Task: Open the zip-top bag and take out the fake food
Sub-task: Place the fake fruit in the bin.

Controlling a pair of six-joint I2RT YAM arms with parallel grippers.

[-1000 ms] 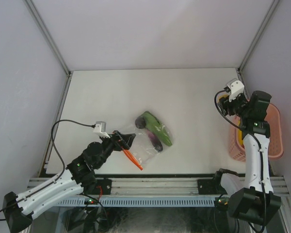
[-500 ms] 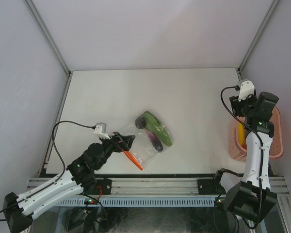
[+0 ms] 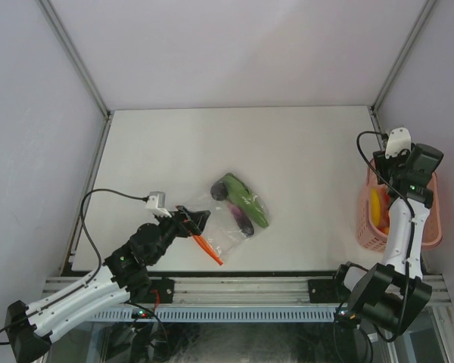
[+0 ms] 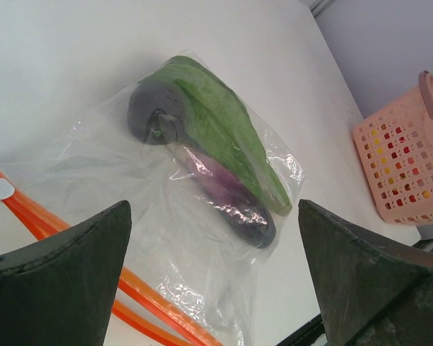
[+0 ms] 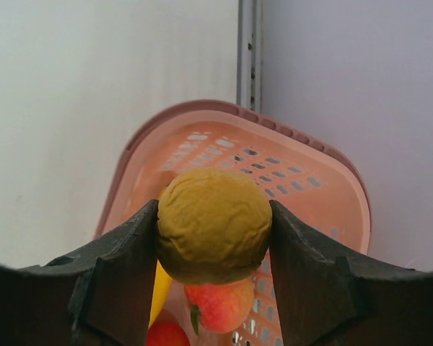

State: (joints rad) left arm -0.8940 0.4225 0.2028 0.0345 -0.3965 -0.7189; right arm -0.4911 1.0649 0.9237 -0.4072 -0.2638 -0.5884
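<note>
Yellow fruit (image 5: 212,220) — right end effector (image 5: 213,234), over basket (image 5: 314,169)

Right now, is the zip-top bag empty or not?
Not empty: a green piece and a purple piece lie inside the zip-top bag.

Setting: robot test cell in a lab. White counter (image 3: 303,144) boxed in by plain pale panels (image 3: 234,53) on aluminium corner posts (image 3: 73,57). Two white-and-black arms, left arm (image 3: 76,296) and right arm (image 3: 399,227), bolted to a metal rail (image 3: 242,289) at the near edge. Small white camera (image 3: 157,199) cabled to each wrist.
</note>
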